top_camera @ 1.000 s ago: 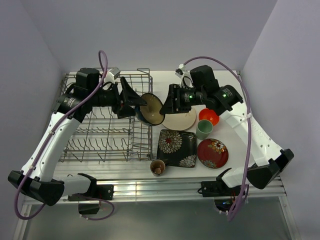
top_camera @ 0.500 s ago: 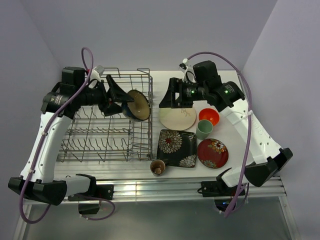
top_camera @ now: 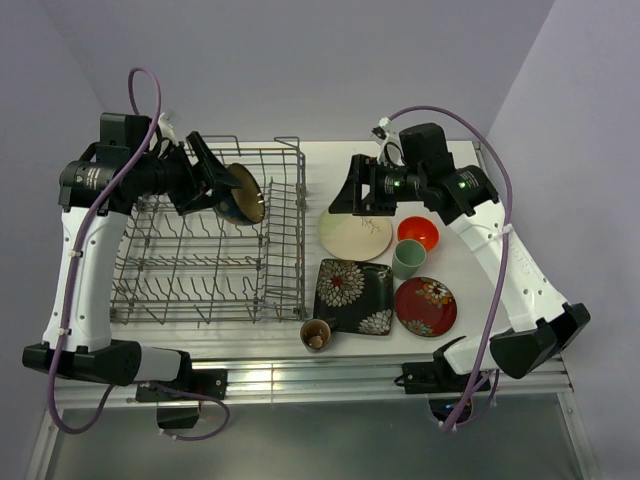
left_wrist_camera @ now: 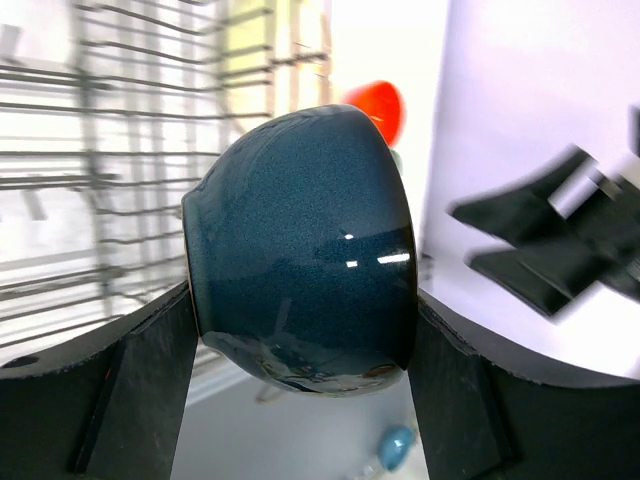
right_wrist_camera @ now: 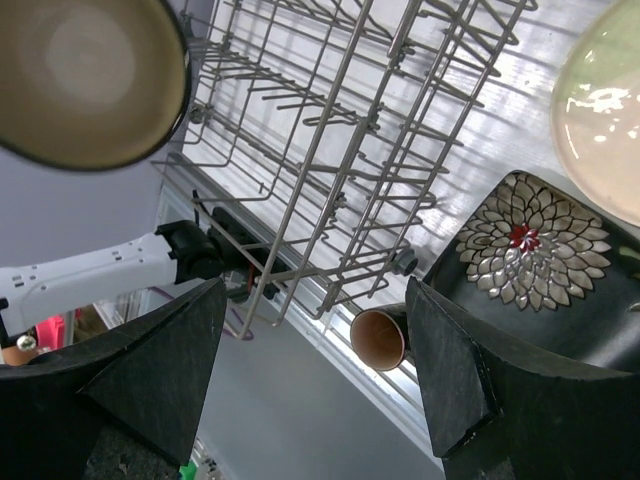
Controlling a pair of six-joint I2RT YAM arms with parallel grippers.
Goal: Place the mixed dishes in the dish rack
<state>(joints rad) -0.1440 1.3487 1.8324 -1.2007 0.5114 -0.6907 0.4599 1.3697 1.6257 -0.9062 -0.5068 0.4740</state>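
Observation:
My left gripper (top_camera: 222, 185) is shut on the dark blue bowl (top_camera: 241, 194), held on its side above the far part of the grey wire dish rack (top_camera: 205, 290). In the left wrist view the bowl (left_wrist_camera: 300, 240) fills the space between my fingers. My right gripper (top_camera: 350, 198) is open and empty, in the air beside the rack's right wall, over the pale cream plate (top_camera: 357, 236). The black floral square plate (top_camera: 353, 295), red floral plate (top_camera: 425, 306), orange bowl (top_camera: 418, 232), green cup (top_camera: 407, 258) and brown cup (top_camera: 316, 335) sit on the table to the right of the rack.
The rack's raised right wall (top_camera: 291, 225) stands between the rack and the dishes. In the right wrist view the rack (right_wrist_camera: 360, 150), the black plate (right_wrist_camera: 530, 250), the brown cup (right_wrist_camera: 380, 338) and the held bowl's cream inside (right_wrist_camera: 90, 80) show. Lavender-grey walls close in on both sides.
My left arm has carried the dark blue bowl leftward from beside the right gripper to over the rack. My right gripper has stayed open and drawn back slightly.

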